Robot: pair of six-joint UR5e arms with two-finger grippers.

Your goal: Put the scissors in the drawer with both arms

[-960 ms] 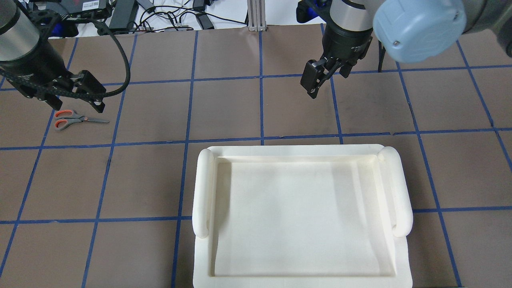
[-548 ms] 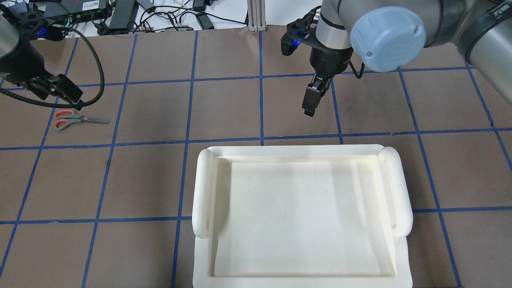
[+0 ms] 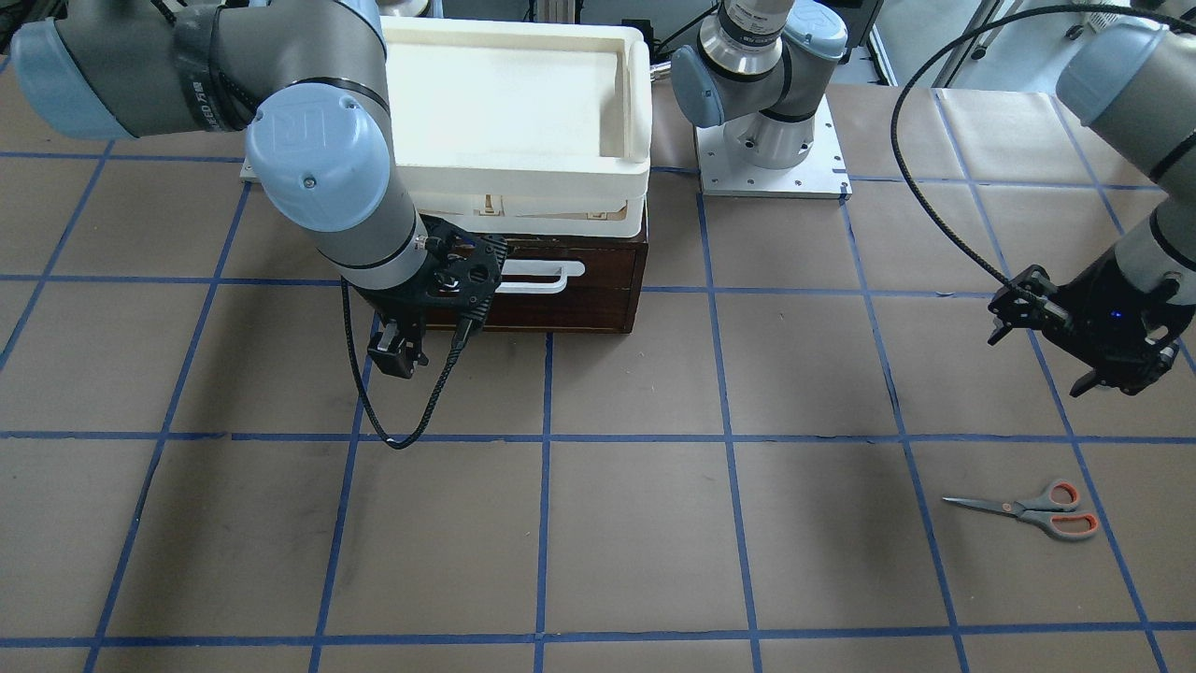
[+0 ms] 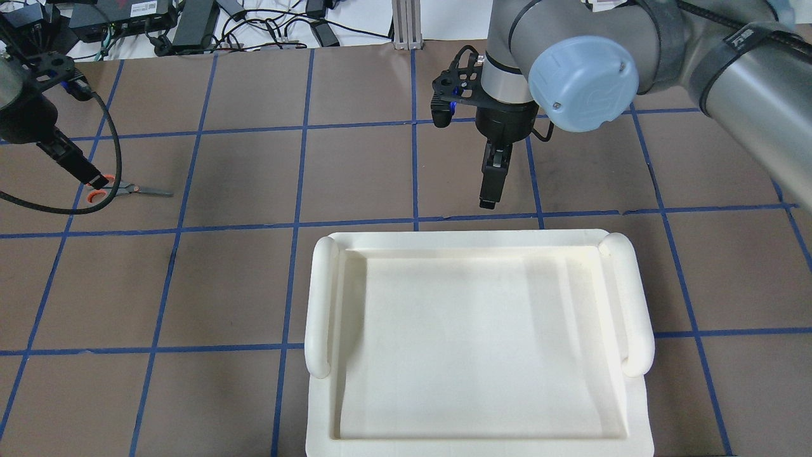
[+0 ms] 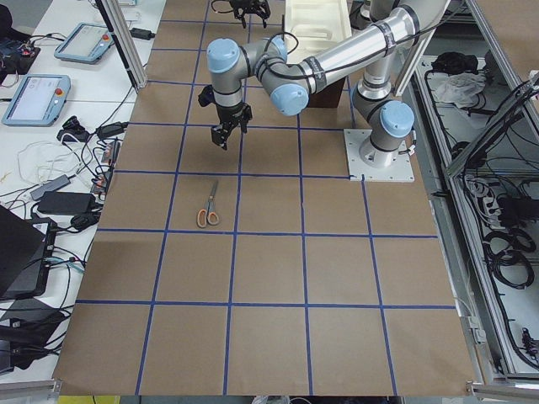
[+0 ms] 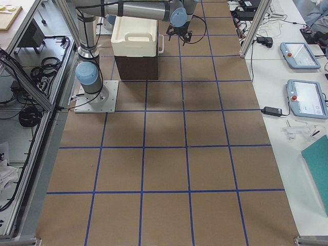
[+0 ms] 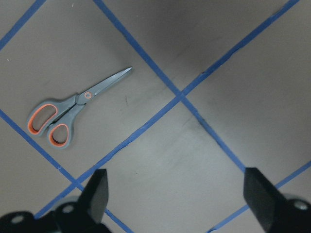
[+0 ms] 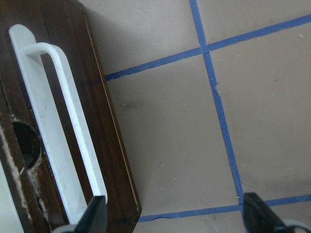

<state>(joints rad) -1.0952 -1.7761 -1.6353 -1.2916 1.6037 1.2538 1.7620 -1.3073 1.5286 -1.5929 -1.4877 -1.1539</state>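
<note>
The scissors (image 3: 1028, 511) lie flat and closed on the brown table, also in the left wrist view (image 7: 73, 109). My left gripper (image 7: 177, 194) is open and hovers high up beside them; in the overhead view (image 4: 94, 179) it hides part of the orange handles. The dark-brown drawer (image 3: 598, 299) with its white bar handle (image 3: 542, 271) sits flush under the white tray-box. My right gripper (image 3: 397, 355) is open in front of the drawer's handle end; in its wrist view (image 8: 175, 213) the handle (image 8: 73, 126) lies beside the left finger, apart from it.
A cream-white plastic tray-box (image 4: 323, 298) sits on top of the drawer cabinet. The left arm's base plate (image 3: 771, 159) stands beside it. Blue tape lines grid the table. Cables and power bricks (image 4: 190, 25) lie past the far edge.
My left gripper moved toward the view's left and now is high up beside the scissors. My right gripper turned edge-on and moved closer to the tray-box.
</note>
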